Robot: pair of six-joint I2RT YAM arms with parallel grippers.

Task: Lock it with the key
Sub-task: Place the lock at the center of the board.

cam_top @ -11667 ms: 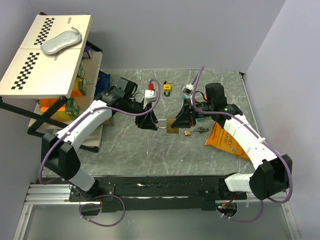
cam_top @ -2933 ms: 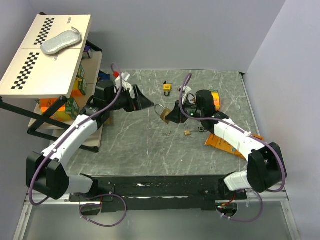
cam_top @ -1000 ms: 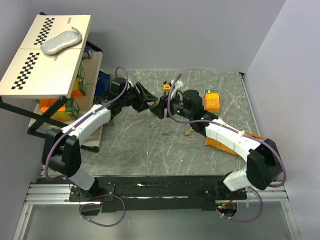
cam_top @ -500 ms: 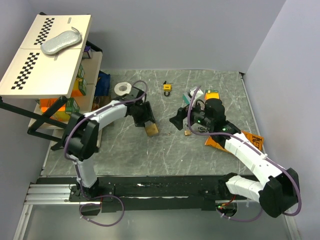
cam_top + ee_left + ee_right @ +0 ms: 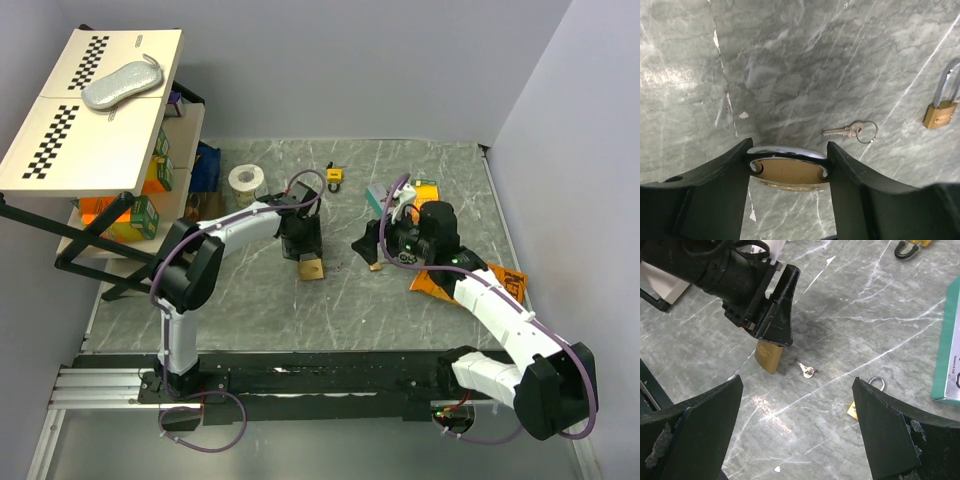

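While the left gripper (image 5: 789,150) clamps the brass padlock (image 5: 788,171) between its fingers near the middle of the marble table (image 5: 250,300), the right gripper (image 5: 796,387) hangs wide open and empty (a small padlock (image 5: 939,111) lies just beside it), and the key (image 5: 805,369) lies loose between the two grippers.

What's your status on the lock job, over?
Left end effector shut on brass padlock. Right end effector open, empty. Key loose on table, not gripped. Small padlock nearby, apart from key.
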